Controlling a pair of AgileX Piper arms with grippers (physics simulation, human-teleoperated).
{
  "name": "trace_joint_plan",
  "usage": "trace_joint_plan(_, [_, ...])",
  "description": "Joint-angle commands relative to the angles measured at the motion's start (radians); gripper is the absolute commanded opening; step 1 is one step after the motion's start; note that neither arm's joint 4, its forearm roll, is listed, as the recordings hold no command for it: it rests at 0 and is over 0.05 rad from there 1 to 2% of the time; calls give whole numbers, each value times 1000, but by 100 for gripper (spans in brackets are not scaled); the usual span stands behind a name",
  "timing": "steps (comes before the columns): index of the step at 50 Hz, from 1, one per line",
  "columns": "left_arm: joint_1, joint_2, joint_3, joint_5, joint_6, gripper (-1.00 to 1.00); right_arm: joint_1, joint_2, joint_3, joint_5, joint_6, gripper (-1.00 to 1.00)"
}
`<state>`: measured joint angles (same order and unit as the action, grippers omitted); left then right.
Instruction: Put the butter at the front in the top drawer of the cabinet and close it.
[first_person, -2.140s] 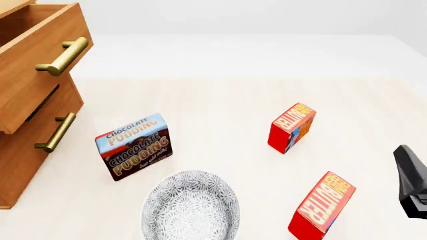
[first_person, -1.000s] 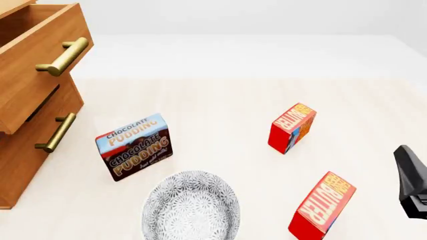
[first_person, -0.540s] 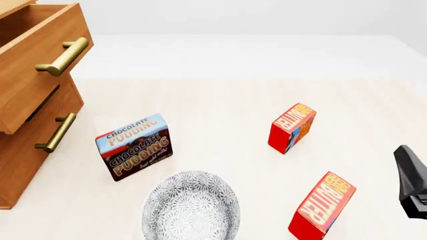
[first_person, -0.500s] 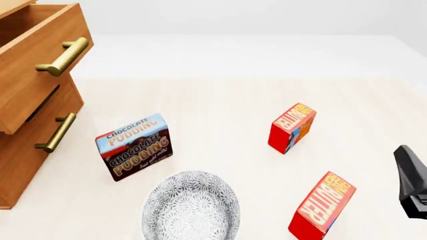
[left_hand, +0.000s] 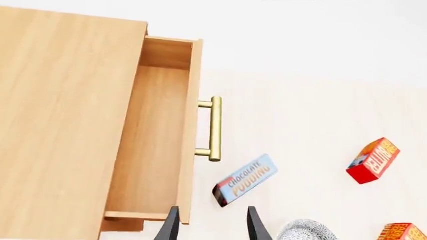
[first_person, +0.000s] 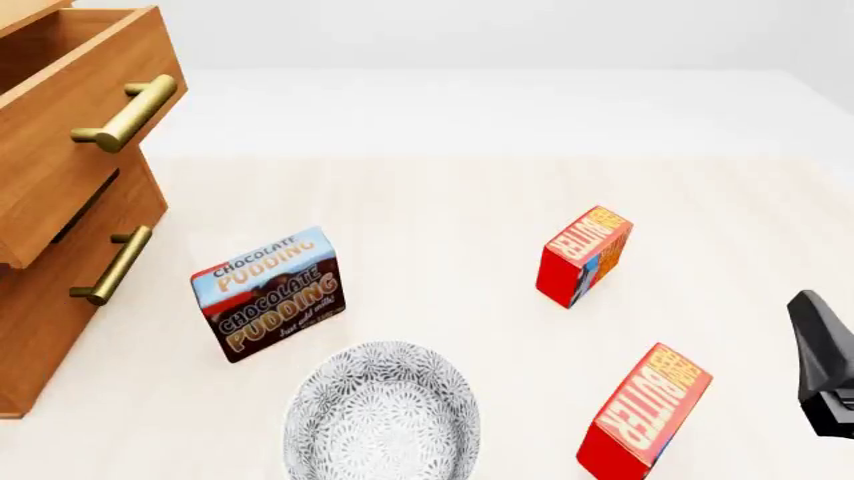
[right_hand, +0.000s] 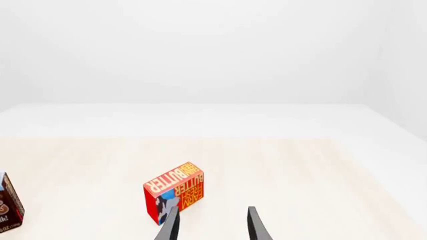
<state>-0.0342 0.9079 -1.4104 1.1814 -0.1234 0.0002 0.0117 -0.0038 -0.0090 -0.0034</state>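
Cabinet (first_person: 34, 340) stands at the table's left edge. Its top drawer (first_person: 74, 130) is pulled out and its inside shows bare wood in the left wrist view. The brass handle (first_person: 127, 112) faces the boxes.

The butter (first_person: 585, 255) stands upright on the table (first_person: 441, 200), well apart from the cabinet on its handle side. Its orange BUTTER face is up and the blue-and-orange patch is on the side. Nothing touches it.

The chocolate pudding box (first_person: 271, 293) sits near the cabinet, between it and the butter. The patterned bowl (first_person: 382, 412) is near the cabinet's front corner, just beside the pudding box. The second butter carton (first_person: 645, 410) is farthest from the cabinet, showing a red BUTTER face.

Left gripper (left_hand: 212, 229) hangs over the cabinet's open drawer front, fingers spread wide, holding nothing. Right gripper (right_hand: 210, 227) is far from the cabinet, out beyond both cartons, fingers parted wide and empty, with the butter just ahead of one fingertip (right_hand: 172, 222).
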Motion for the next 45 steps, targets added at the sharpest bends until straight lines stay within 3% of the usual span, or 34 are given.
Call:
trace_joint_plan(1, [26, 17, 15, -29, -5, 100, 0, -2, 0, 2, 1, 100])
trace_joint_plan(45, [78, 68, 137, -152, -38, 100, 0, -2, 0, 2, 1, 100])
